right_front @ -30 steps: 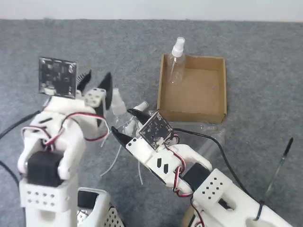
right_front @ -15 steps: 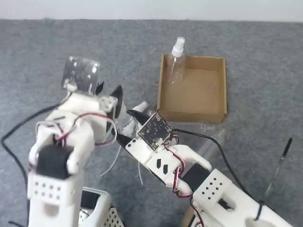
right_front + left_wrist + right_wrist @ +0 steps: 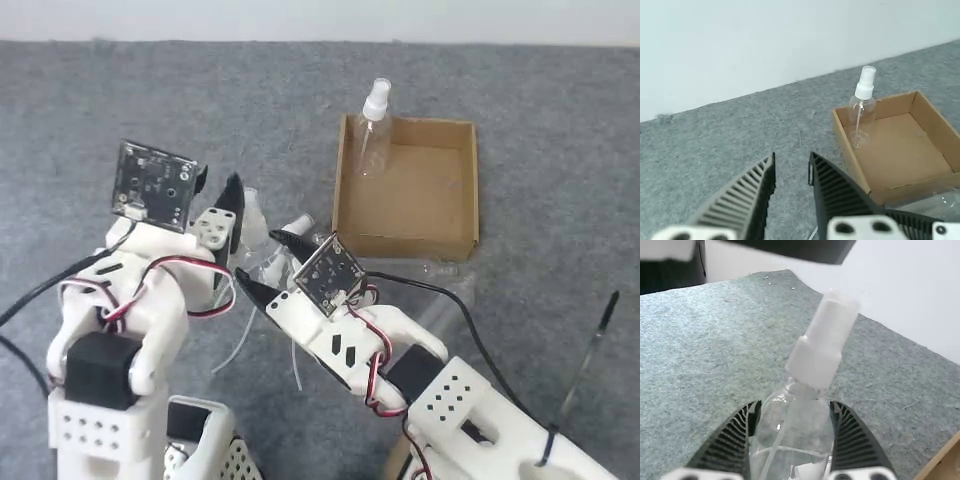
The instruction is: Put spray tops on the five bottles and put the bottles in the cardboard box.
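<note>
A grey felt-like mat covers the table, with a plain white wall behind it. At the far side sits the cardboard box (image 3: pixel 405 243) (image 3: pixel 849 150), and a capped bottle (image 3: pixel 371 138) (image 3: pixel 860 111) stands upright in its back left corner. The right gripper (image 3: pixel 260 260) (image 3: pixel 790 412) is clamped on a second clear bottle (image 3: pixel 792 437), a jaw pressed to each side of its body. This bottle is tilted over the mat just in front of the box, and a white spray top (image 3: pixel 822 352) sits on its neck. Just beside it, the left gripper (image 3: pixel 217 192) (image 3: pixel 791 162) hangs above the mat with its jaws slightly parted, holding nothing. A white perforated part of the robot's arm sits at the near edge.
</note>
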